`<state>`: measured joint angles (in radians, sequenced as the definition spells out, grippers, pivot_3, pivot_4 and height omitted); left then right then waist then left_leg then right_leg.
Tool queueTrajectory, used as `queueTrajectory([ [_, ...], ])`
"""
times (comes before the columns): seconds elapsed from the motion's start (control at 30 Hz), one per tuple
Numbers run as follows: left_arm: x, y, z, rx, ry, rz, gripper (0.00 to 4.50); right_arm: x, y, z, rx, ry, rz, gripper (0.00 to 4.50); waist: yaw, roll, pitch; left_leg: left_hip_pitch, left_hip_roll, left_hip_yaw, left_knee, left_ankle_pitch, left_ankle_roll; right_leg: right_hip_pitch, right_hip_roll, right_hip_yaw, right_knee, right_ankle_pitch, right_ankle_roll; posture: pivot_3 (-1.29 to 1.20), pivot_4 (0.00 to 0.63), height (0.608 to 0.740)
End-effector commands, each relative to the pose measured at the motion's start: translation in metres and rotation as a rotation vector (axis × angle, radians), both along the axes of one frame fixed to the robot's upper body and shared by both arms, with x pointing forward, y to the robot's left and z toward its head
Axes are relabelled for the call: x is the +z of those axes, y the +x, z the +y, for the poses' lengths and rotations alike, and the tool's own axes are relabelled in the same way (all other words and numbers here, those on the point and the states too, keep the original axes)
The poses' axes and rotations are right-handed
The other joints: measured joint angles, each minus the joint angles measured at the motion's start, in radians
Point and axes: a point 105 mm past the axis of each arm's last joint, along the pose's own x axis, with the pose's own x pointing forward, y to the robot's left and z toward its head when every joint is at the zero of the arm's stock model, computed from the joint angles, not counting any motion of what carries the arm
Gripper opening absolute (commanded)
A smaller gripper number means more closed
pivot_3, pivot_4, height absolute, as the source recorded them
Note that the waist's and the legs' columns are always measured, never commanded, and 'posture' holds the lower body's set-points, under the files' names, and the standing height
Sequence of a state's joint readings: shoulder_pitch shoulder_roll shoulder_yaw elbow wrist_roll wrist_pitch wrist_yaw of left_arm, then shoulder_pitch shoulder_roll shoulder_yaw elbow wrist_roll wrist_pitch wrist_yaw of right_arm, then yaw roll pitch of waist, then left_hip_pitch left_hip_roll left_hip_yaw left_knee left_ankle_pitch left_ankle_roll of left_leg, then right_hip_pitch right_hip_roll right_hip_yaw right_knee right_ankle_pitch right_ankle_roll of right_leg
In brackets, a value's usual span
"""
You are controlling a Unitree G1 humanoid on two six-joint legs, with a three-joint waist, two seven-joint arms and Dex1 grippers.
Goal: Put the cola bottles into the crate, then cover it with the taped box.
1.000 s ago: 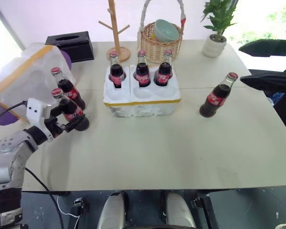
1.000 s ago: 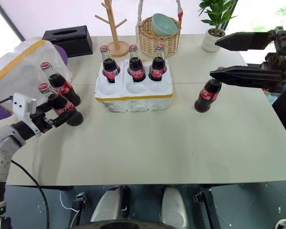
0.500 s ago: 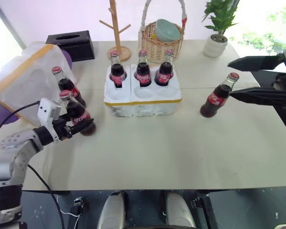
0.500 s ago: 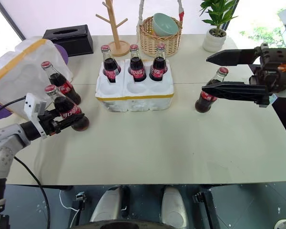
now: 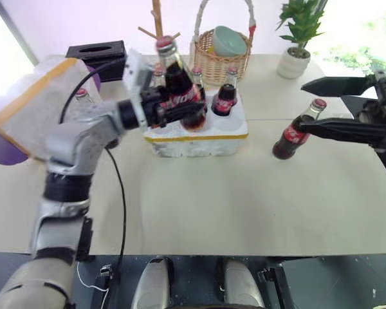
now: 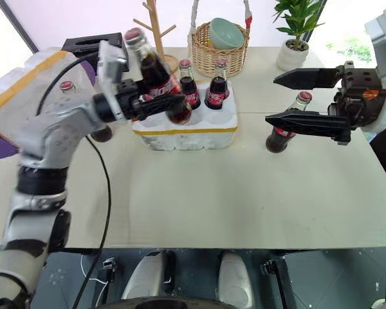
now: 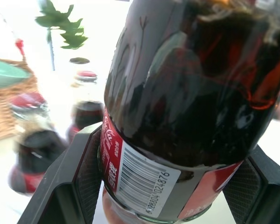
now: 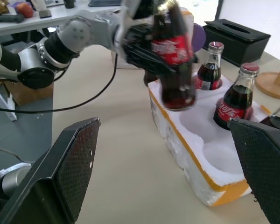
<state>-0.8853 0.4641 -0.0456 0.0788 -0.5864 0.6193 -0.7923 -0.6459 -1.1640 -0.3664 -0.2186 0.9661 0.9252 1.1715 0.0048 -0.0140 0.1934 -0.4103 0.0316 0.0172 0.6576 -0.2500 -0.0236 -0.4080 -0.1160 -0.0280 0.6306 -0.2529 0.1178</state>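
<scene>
My left gripper (image 5: 180,111) is shut on a cola bottle (image 5: 174,74), which hangs tilted above the front left slots of the crate (image 5: 196,138). The left wrist view has that bottle (image 7: 191,93) close up between the pads (image 7: 79,177). Three cola bottles stand in the crate's back row (image 8: 238,98), and the front slots are empty. One more bottle (image 5: 82,95) stands by the taped box (image 5: 32,106), mostly hidden by my left arm. Another bottle (image 5: 294,134) stands on the table to the right. My right gripper (image 6: 271,100) is open, above that bottle, with nothing between its fingers.
Behind the crate stand a wicker basket (image 5: 222,55) holding a green bowl, a wooden stand (image 5: 157,19), a black tissue box (image 5: 96,53) and a potted plant (image 5: 296,38). A purple object (image 5: 3,145) lies under the taped box. A cable hangs from my left arm.
My left gripper closed on the nearer bottle beside the taped box, lifted it and carried it right to above the crate. The right gripper stayed by the right bottle.
</scene>
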Motion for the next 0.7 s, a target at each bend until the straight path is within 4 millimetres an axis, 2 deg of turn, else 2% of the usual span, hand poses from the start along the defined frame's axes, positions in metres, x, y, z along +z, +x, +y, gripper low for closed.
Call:
queueTrajectory([
  [0.03, 0.008, 0.014, -0.005, 0.042, 0.037, -0.095, 2.83, 0.006, -0.006, -0.001, -0.012, 0.011, -0.051, 4.50, 0.000, 0.000, 0.000, 0.000, 0.000, 0.000, 0.000, 0.000, 0.000, 0.000, 0.000, 0.000, 0.000, 0.000, 0.000, 0.00, 0.150, 0.736],
  [0.23, -0.019, 0.024, -0.023, -0.004, 0.147, -0.032, 2.83, 0.001, -0.002, -0.003, -0.048, 0.037, -0.040, 4.50, 0.007, 0.000, 0.000, -0.002, 0.000, 0.000, 0.000, 0.000, 0.000, -0.002, 0.000, 0.000, 0.000, 0.000, 0.000, 0.00, 0.150, 0.736],
  [0.4, -0.036, 0.042, -0.030, 0.076, 0.217, 0.037, 2.83, -0.004, 0.004, -0.003, -0.069, 0.048, -0.035, 4.50, 0.008, 0.000, 0.000, -0.002, 0.000, 0.000, 0.002, 0.000, 0.000, -0.001, 0.000, 0.000, 0.000, 0.000, 0.000, 0.00, 0.150, 0.736],
  [0.5, -0.041, 0.046, -0.032, 0.107, 0.215, 0.080, 4.29, -0.004, 0.006, -0.002, -0.066, 0.063, -0.037, 4.50, 0.008, 0.000, 0.000, -0.004, 0.000, -0.001, 0.003, 0.000, 0.000, -0.002, 0.000, 0.000, 0.000, 0.000, 0.001, 0.00, 0.150, 0.736],
  [0.6, -0.040, 0.039, -0.024, 0.108, 0.204, 0.082, 4.41, -0.005, 0.009, -0.001, -0.065, 0.073, -0.040, 4.50, 0.007, 0.000, 0.000, -0.004, 0.000, -0.001, 0.004, 0.000, 0.001, -0.001, 0.000, 0.000, 0.000, 0.001, 0.001, 0.00, 0.150, 0.736],
  [0.7, -0.019, 0.004, -0.007, -0.010, 0.082, 0.055, 4.41, -0.007, 0.010, 0.001, -0.058, 0.081, -0.036, 4.50, -0.005, 0.000, 0.000, -0.004, 0.000, -0.001, 0.003, -0.001, 0.001, -0.002, 0.000, 0.000, 0.001, 0.001, 0.001, 0.00, 0.150, 0.736],
])
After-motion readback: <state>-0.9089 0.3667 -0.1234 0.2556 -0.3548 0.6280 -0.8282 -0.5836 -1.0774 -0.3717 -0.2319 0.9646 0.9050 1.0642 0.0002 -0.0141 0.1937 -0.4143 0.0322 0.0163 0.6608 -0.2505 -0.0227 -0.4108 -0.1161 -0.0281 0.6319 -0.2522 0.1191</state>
